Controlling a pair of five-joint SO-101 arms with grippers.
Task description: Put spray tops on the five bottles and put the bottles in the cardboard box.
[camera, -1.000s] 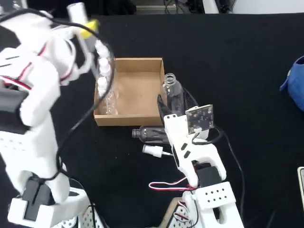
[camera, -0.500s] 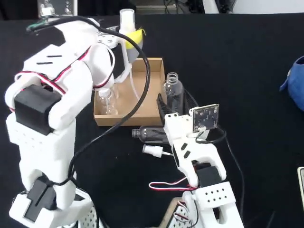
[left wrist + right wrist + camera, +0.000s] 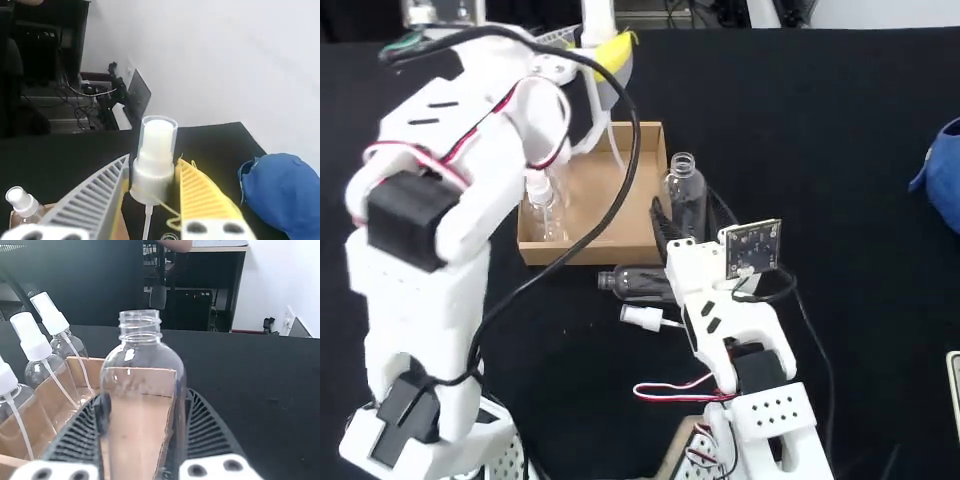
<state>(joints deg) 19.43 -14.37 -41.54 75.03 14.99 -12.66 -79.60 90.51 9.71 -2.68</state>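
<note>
Both claws grip: the left claw [image 3: 152, 169] has swung its spray top [image 3: 155, 150] rightward above the box [image 3: 585, 250]'s far wall; the right claw [image 3: 142, 412] clamps an open bottle [image 3: 142, 370] beside the box. The left arm [image 3: 450, 200] hides most boxed bottles [image 3: 542, 205].

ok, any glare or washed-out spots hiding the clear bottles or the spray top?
High view: the uncapped bottle reads only by thin highlights on the black table, and the lying bottle barely stands out. Right wrist view: small glints on the uncapped bottle's shoulder, cardboard box showing through it. Left wrist view: the white spray top partly merges with the bright wall.
</note>
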